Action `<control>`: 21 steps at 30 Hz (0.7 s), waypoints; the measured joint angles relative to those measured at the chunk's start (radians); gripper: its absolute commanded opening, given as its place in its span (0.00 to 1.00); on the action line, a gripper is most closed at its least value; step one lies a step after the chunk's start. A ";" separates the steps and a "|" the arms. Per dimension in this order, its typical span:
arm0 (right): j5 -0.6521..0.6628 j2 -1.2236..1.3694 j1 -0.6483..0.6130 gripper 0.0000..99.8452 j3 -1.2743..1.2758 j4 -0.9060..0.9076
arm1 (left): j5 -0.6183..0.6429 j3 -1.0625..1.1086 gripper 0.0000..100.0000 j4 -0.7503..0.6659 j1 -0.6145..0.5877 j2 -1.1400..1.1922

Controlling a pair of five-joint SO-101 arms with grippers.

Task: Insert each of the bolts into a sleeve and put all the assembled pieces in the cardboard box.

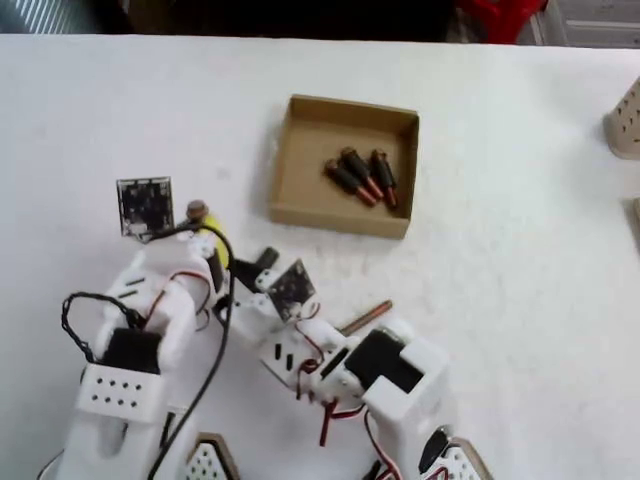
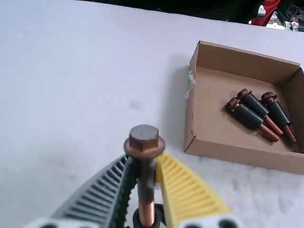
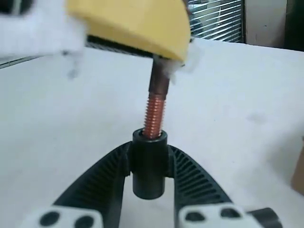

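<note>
holding the bolt (image 2: 144, 141) by its smooth shank, just under the hexagonal head, the left gripper (image 2: 144, 164) is clamped on it between one grey and one yellow finger. directly under this gripper, the right gripper (image 3: 149, 156) is closed around the black sleeve (image 3: 149, 176), which stands upright between its two dark fingers. the threaded tip of the bolt sits in the mouth of the sleeve, but most of the thread is outside, so i judge the insertion as begun and not finished.

the danger is in the alignment. in the right wrist view the bolt looks a little tilted against the sleeve. if it is pushed down like this, the thread may catch on the rim and jam, or the force may push the sleeve out of the right fingers. the smooth shank could also slip in the left grip.

close beside the right arm, another bolt (image 1: 366, 317) lies on the white table (image 2: 71, 71), not yet assembled. farther out from both grippers, the cardboard box (image 2: 237, 156) holds three assembled pieces (image 2: 254, 113) lying side by side. letting go too early could make the bolt fall over.
</note>
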 measured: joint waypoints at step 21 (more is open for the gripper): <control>-0.002 0.002 -0.005 0.02 0.002 0.000 | -0.146 0.023 0.02 0.109 0.002 -0.021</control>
